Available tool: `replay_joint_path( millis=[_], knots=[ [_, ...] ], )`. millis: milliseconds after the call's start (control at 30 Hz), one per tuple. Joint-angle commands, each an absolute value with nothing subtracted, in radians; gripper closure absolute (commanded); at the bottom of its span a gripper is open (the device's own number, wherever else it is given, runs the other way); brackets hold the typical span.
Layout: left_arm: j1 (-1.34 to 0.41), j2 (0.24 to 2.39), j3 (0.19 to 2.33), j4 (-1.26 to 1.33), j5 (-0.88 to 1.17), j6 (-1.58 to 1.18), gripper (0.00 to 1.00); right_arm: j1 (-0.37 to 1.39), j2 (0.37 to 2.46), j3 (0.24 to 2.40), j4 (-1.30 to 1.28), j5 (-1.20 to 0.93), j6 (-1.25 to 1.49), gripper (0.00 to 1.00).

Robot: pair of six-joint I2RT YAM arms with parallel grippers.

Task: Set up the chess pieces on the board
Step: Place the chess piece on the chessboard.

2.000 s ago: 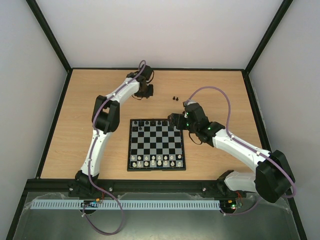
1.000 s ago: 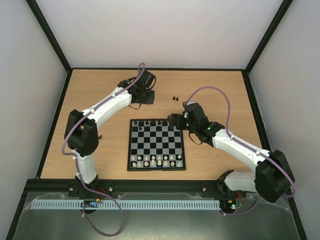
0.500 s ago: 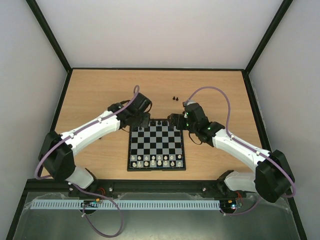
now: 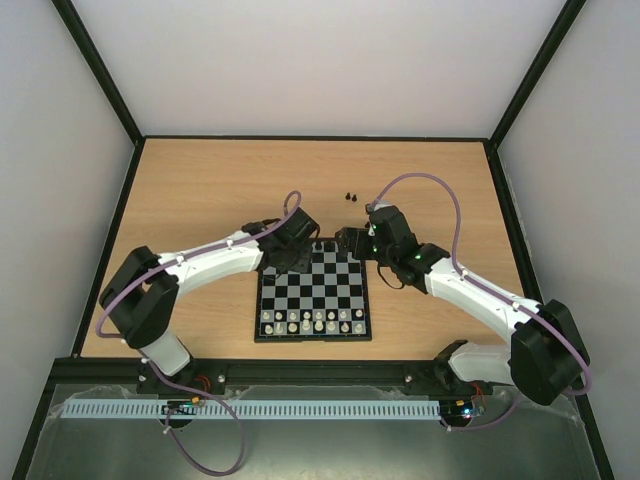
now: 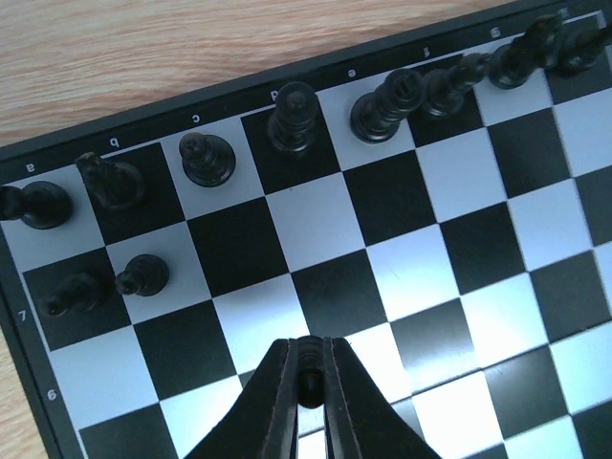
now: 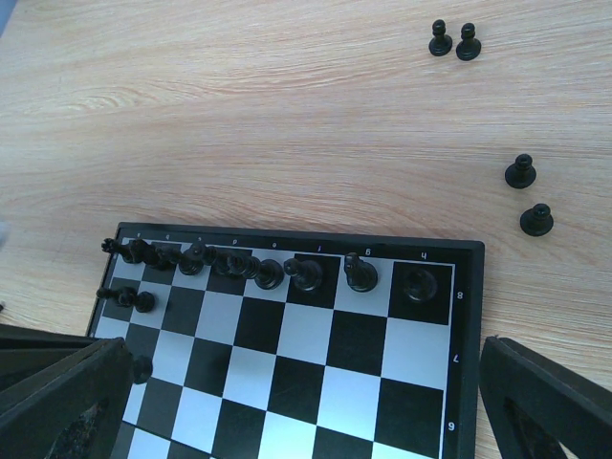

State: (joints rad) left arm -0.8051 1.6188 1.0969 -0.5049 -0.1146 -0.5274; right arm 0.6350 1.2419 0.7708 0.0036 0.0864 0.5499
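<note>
The board lies at the table's middle. Black chess pieces fill its far row, and two black pawns stand on the row in front, at the left end. My left gripper hovers over the board's far-left part, shut on a black pawn that it holds above the squares. My right gripper sits at the board's far-right corner, open wide and empty. Loose black pawns stand on the wood beyond the board, and show in the top view.
Pale white pieces fill the board's two near rows. The wooden table is fenced by a black frame and grey walls. Purple cables loop over both arms.
My left arm has swung back from the far side of the table and now hangs over the board's far-left part. The right arm has not moved.
</note>
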Motion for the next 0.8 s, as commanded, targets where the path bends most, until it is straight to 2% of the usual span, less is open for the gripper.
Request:
replay_joint_path(
  millis=[0,767],
  knots=[
    [-0.806,1.671,1.105,-0.466,-0.141,-0.537,0.93,0.633,1.246,0.777,-0.014,0.093,0.545,0.00],
    [-0.719,1.772,1.089,-0.386,-0.124,-0.502,0.92,0.632,1.250,0.779,-0.016,0.094,0.543,0.00]
  ],
)
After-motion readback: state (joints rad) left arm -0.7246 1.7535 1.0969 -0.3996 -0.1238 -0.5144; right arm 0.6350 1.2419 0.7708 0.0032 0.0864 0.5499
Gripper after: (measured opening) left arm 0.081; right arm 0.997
